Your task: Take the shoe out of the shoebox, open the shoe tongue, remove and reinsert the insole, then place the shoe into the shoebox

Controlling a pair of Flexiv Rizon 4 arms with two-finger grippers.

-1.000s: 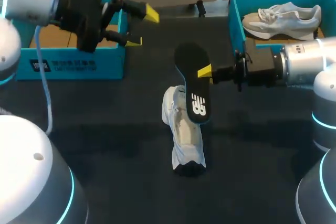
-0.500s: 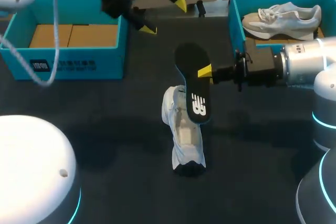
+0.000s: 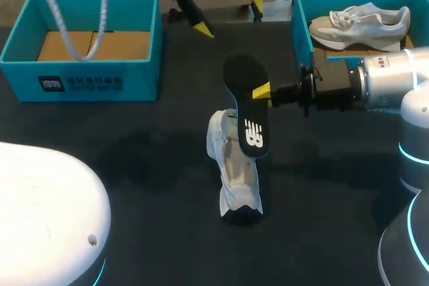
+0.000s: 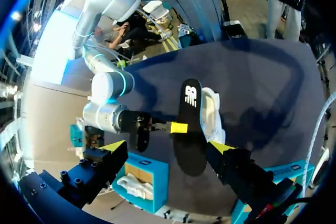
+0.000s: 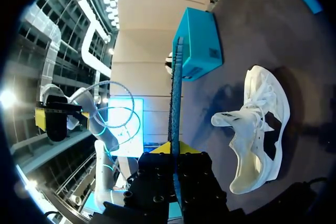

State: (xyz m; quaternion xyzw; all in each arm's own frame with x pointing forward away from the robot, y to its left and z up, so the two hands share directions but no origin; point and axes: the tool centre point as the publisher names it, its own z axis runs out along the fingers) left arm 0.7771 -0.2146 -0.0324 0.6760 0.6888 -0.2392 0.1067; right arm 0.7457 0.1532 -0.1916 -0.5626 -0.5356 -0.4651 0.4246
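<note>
Right claw (image 3: pixel 263 92) pinches the black insole (image 3: pixel 249 108) by its edge, close over the white shoe (image 3: pixel 234 172) lying mid-counter (image 3: pixel 134 165). Left claw (image 3: pixel 230 13) hangs wide open, well apart. Advised: steady the shoe, then feed the insole toe-first.

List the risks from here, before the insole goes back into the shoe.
1. The right end effector pinches the insole at one side edge only, so it may twist or slip when pressed into the shoe.
2. The shoe lies loose on the table. The left end effector is open and well apart from it, near the table's far edge, so a push could shove the shoe away.
</note>
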